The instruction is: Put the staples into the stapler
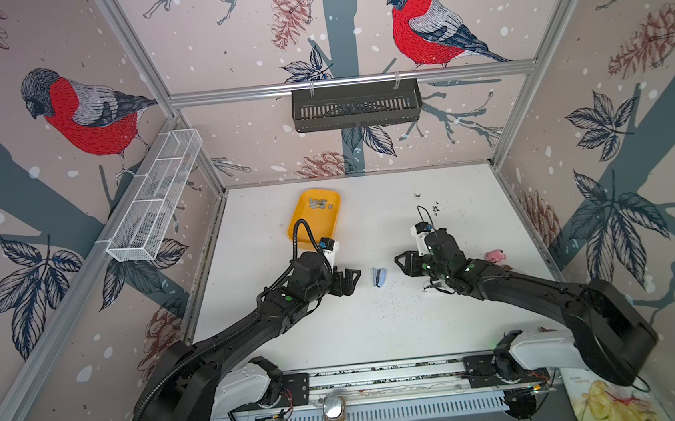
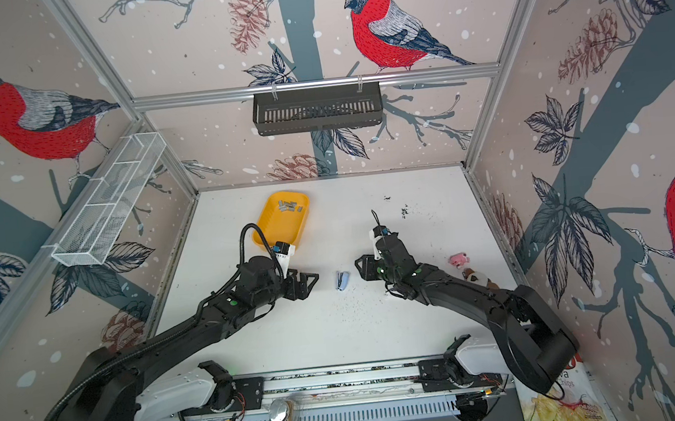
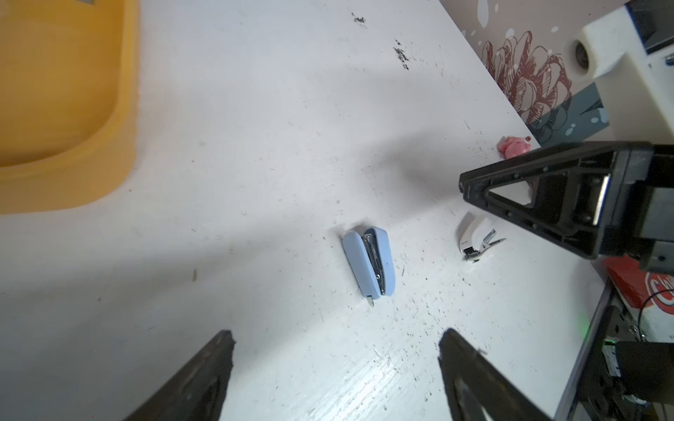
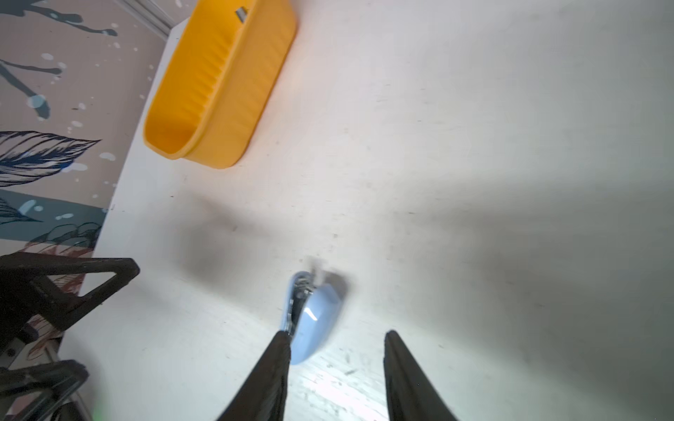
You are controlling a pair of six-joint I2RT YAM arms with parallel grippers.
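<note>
Stapler point(image 1: 378, 277) point(image 2: 342, 280): small, pale blue, lies on its side on white table point(image 1: 379, 328), mid-table, long axis roughly front-to-back in both top views. Left wrist view: stapler point(image 3: 369, 265) shows two blue halves slightly parted, silver metal rail between them, small metal tab poking from one end. Right wrist view: stapler point(image 4: 313, 317) blurred.

Staples point(image 1: 320, 204) point(image 2: 290, 206): several short silver-grey strips, loosely clustered at far end inside yellow tray point(image 1: 312, 226), well apart from stapler.
</note>
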